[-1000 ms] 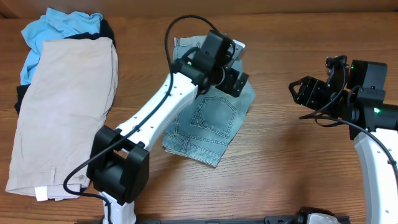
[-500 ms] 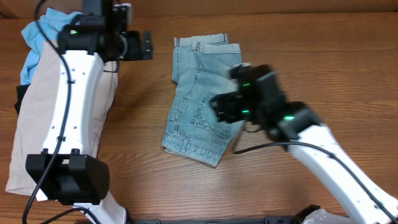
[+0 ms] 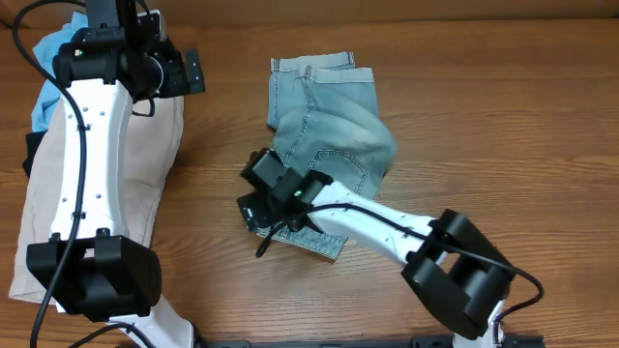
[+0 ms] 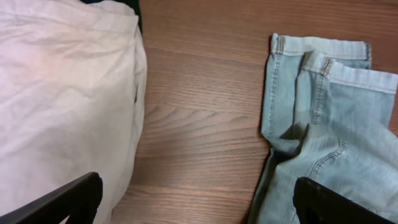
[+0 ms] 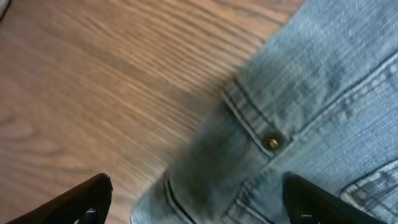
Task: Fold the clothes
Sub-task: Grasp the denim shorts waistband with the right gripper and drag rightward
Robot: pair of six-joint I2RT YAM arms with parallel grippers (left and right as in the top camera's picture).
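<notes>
The light-wash denim shorts [image 3: 329, 126] lie folded mid-table, waistband toward the front edge. My right gripper [image 3: 253, 207] is open, low over their front-left corner. In the right wrist view its fingers [image 5: 199, 208] straddle the denim [image 5: 311, 93] edge near a rivet, holding nothing. My left gripper [image 3: 191, 73] is open and empty at the back left, by the beige shorts [image 3: 39, 222]. In the left wrist view it [image 4: 199, 205] hangs over bare wood between the beige shorts [image 4: 62, 93] and the denim [image 4: 323, 112].
The beige shorts lie on a pile with a sky-blue top [image 3: 48, 58] and a black garment [image 3: 34, 155] at the far left. The wooden table [image 3: 503, 116] shows bare wood to the right of the denim and between the two garment areas.
My left arm left the denim shorts and swung to the back left by the pile. My right arm crossed from the right side to the shorts' front-left corner.
</notes>
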